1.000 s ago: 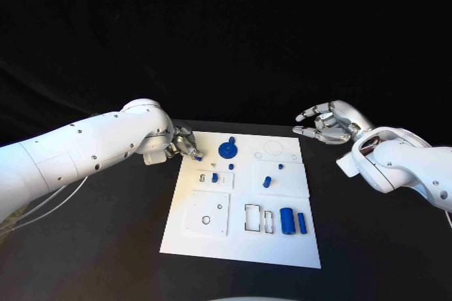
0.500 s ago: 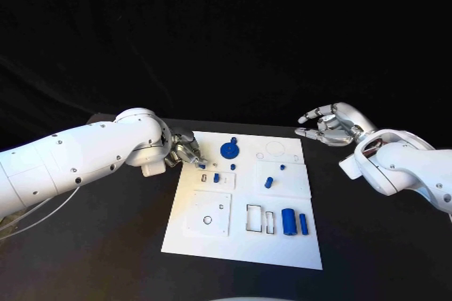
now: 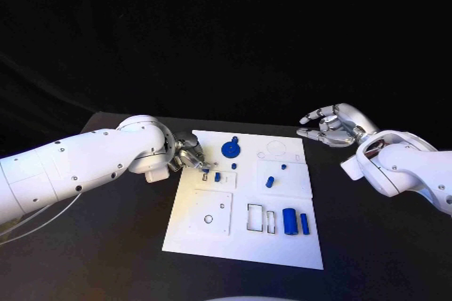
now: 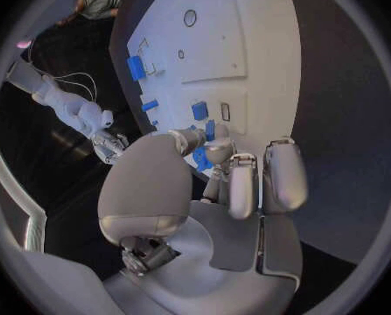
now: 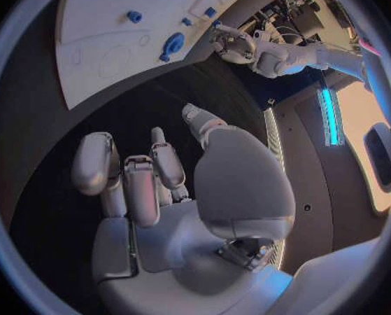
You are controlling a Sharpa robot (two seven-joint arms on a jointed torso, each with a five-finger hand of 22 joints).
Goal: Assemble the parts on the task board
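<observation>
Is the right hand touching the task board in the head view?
No, the right hand hangs open beyond the far right corner of the task board, apart from it.

Head view: high, looking down on the whole task board [image 3: 247, 239] and both arms. Left wrist view: close behind the left hand [image 4: 215, 189], facing along the board [image 4: 239, 56]. Right wrist view: behind the right hand [image 5: 173, 189], off the board [image 5: 103, 56], which all three views share.
</observation>
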